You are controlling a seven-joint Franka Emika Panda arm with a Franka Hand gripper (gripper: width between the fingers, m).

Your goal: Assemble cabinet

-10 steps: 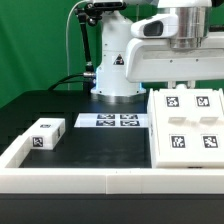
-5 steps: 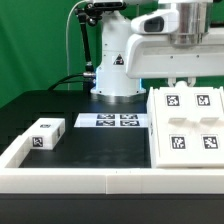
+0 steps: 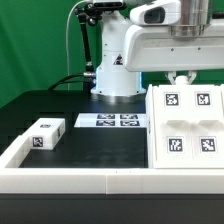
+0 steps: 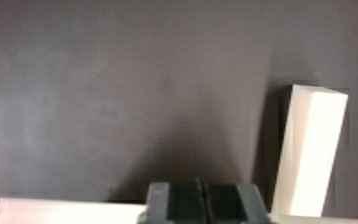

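I saw the big white plastic cabinet box, with four square black-and-white tags on its top face, tilted up on the black table at the exterior view's right. The arm's two-finger gripper was at the box's far edge, tipping it up. In the wrist view its fingers looked pressed together, nothing between them. A small white tagged block sat well apart at the exterior view's left. The marker board lay between them, farther back. A low white border rail ran along the front.
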